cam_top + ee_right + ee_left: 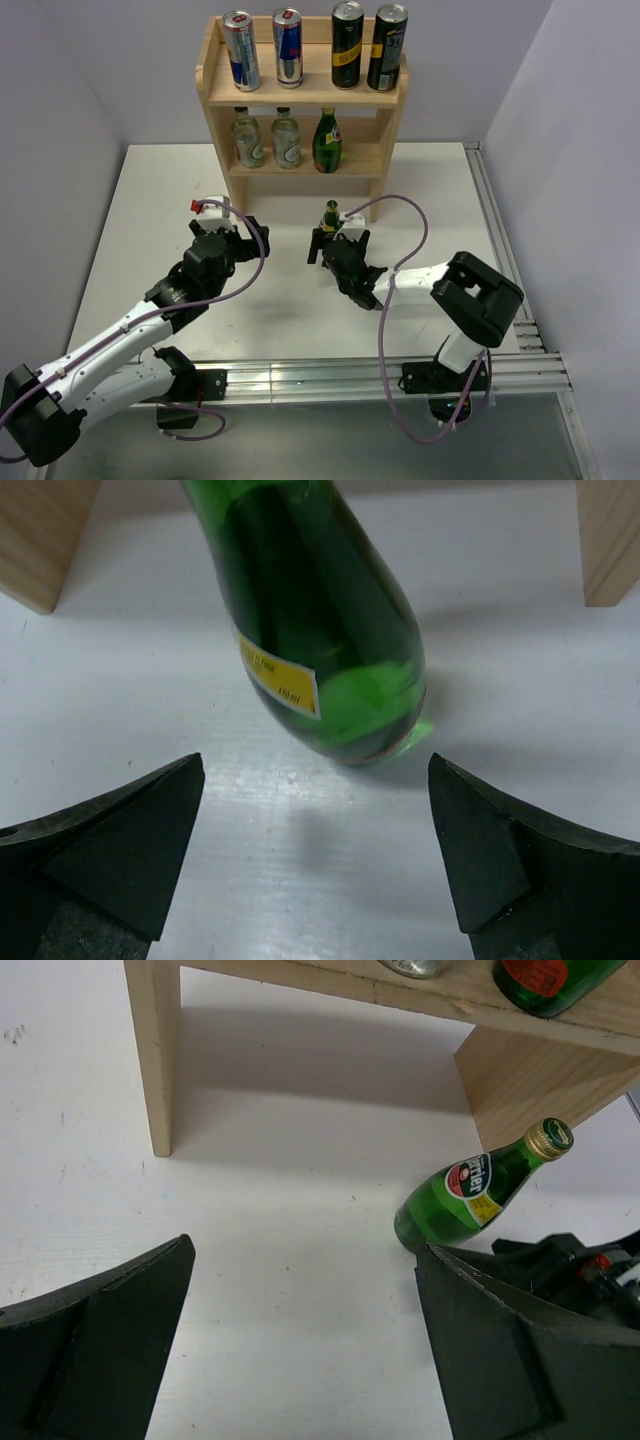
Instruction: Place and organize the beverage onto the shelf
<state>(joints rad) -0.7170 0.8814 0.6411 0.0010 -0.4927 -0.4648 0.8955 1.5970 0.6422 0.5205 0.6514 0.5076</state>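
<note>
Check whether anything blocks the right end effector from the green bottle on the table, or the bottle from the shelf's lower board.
Nothing visible does. The open right end effector faces the green bottle with only table between them. Behind the bottle, the right end of the shelf lower board is free.

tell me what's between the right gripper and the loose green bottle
Nothing: only bare white table separates the open right gripper from the bottle, as the right wrist view shows.

The green bottle (pixel 452 1210) bears a round label (pixel 470 1176) reading partly "rrier"; other print is illegible.
</note>
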